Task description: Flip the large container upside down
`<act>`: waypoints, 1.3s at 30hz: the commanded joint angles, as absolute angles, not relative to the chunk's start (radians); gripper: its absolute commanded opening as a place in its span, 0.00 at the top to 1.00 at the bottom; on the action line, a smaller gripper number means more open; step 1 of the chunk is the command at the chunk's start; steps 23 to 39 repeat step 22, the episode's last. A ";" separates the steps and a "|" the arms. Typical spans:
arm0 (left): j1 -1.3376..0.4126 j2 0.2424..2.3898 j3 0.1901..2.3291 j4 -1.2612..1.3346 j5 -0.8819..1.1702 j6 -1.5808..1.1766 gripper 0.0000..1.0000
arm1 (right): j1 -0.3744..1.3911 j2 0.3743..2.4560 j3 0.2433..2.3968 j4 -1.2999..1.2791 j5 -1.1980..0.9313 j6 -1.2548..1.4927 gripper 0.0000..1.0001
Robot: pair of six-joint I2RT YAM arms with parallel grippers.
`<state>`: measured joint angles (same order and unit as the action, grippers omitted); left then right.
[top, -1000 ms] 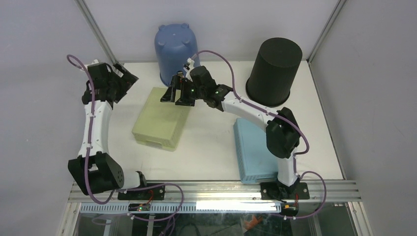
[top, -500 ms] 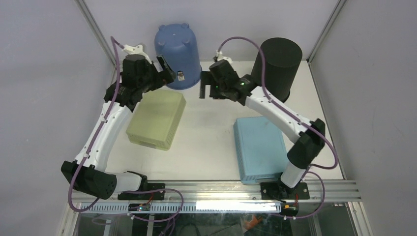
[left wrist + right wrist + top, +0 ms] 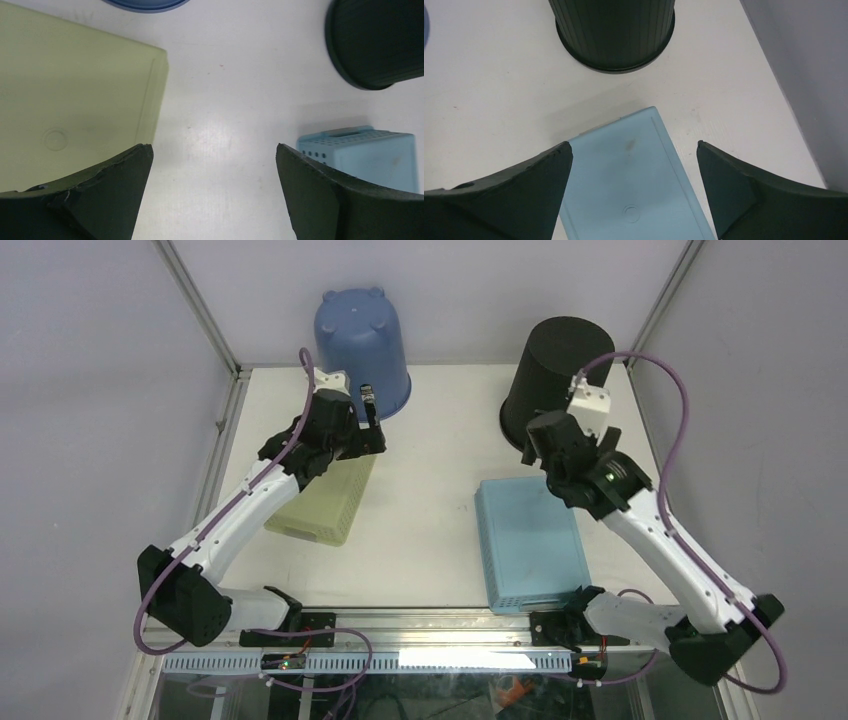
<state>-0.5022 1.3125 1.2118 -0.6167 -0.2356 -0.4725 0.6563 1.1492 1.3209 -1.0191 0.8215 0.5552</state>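
Note:
Four containers stand bottom up on the white table [image 3: 430, 530]: a blue bucket [image 3: 362, 340] at the back left, a tall black bin [image 3: 556, 380] at the back right, a pale green box [image 3: 320, 505] at the left and a light blue perforated basket [image 3: 528, 545] at the right. My left gripper [image 3: 372, 425] is open and empty above the green box's far right corner, in front of the bucket. My right gripper [image 3: 537, 448] is open and empty above the blue basket's far end, just in front of the black bin.
The left wrist view shows the green box [image 3: 75, 90], the bucket's rim [image 3: 145, 4], the black bin [image 3: 380, 40] and the basket [image 3: 365, 155]. The right wrist view shows the black bin [image 3: 614, 30] and the basket [image 3: 634, 180]. Grey walls enclose the table.
The right arm swung right, from the green box to above the blue basket. The left arm swung in from the left wall to the green box's far corner. The green box shifted slightly left.

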 commanded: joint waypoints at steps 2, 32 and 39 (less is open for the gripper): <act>-0.500 1.204 1.186 -0.544 -0.359 -0.429 0.01 | 0.659 0.945 1.170 -0.746 0.860 0.519 0.01; -0.500 1.140 1.156 -0.503 -0.386 -0.437 0.01 | 0.659 0.925 1.146 -0.715 0.885 0.543 0.01; -0.500 1.140 1.156 -0.503 -0.386 -0.437 0.01 | 0.659 0.925 1.146 -0.715 0.885 0.543 0.01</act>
